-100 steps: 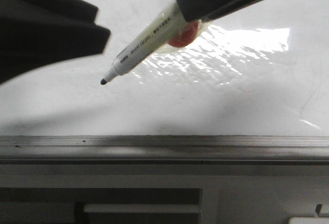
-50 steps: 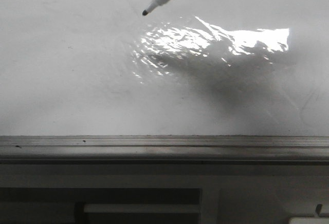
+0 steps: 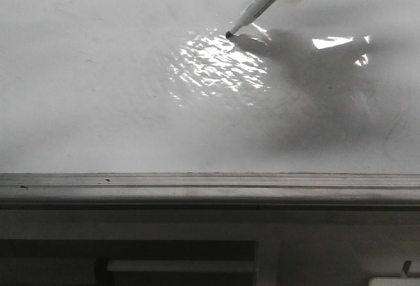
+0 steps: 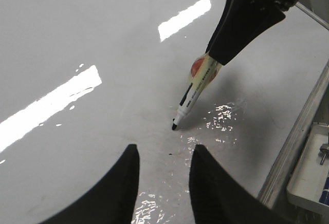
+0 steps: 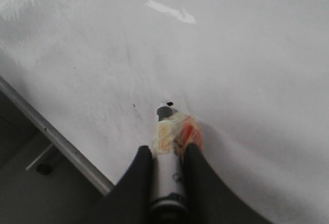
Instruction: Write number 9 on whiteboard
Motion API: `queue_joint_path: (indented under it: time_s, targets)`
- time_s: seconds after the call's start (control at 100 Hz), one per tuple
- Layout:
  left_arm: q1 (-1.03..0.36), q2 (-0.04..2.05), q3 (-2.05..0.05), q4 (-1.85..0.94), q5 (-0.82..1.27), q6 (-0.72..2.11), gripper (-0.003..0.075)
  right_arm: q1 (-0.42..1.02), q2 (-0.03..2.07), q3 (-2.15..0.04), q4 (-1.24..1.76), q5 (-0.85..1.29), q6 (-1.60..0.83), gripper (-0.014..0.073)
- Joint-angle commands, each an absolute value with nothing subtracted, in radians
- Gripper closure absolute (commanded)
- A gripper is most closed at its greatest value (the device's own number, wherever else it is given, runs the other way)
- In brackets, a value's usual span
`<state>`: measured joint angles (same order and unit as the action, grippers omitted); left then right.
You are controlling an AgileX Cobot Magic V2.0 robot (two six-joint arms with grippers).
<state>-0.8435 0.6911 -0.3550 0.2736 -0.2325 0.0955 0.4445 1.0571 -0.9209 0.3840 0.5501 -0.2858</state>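
The whiteboard [image 3: 98,89] is glossy white with wrinkled glare. No number 9 is in view on it. My right gripper [image 5: 167,149] is shut on a white marker [image 5: 165,131] wrapped with yellow and orange tape. The marker [image 3: 259,2] slants down to the left in the front view, and its black tip [image 3: 229,35] meets its shadow on the board. The left wrist view shows the marker [image 4: 193,95], its tip [image 4: 174,127] and my right gripper [image 4: 218,54]. My left gripper [image 4: 164,154] is open and empty, raised well above the board.
A grey metal edge rail [image 3: 210,187] runs along the board's near side and also shows in the right wrist view [image 5: 51,136]. A small black dot [image 4: 169,154] shows on the board between my left fingers. A pale tray [image 4: 313,178] lies beyond the rail.
The marker tip moved right and away from the rail, then dropped onto the board. My left gripper, at the front view's left a second ago, has left that view.
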Motion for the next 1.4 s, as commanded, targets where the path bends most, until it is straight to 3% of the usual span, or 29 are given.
queue_joint_path:
  time_s: [0.0,0.2,0.53,0.69,1.12,1.39]
  targets:
    - [-0.844,0.691,-0.384,0.257,-0.321,0.084,0.0507,0.442,1.086,-0.954,0.4,0.451,-0.287,0.0636]
    - [-0.844,0.691,-0.384,0.257,-0.324,0.084,0.0507,0.497,1.101,-0.961,0.356,0.587,-0.273,0.0636]
    - [-0.844,0.691,-0.384,0.257,-0.324,0.084,0.0509,0.456,1.059,-1.029,0.228,0.523,-0.199,0.0636]
    - [-0.844,0.691,-0.384,0.257,-0.324,0.084,0.0509,0.456,1.069,-1.019,0.237,0.591,-0.199,0.0636]
    - [-0.848,0.707,-0.384,0.259,-0.3,0.084,0.0507,0.535,1.064,-0.929,0.301,0.63,-0.199,0.0636]
    - [-0.922,0.882,-0.384,0.261,-0.396,0.084,0.0381,0.659,1.029,-0.971,0.371,0.634,-0.199,0.0636]
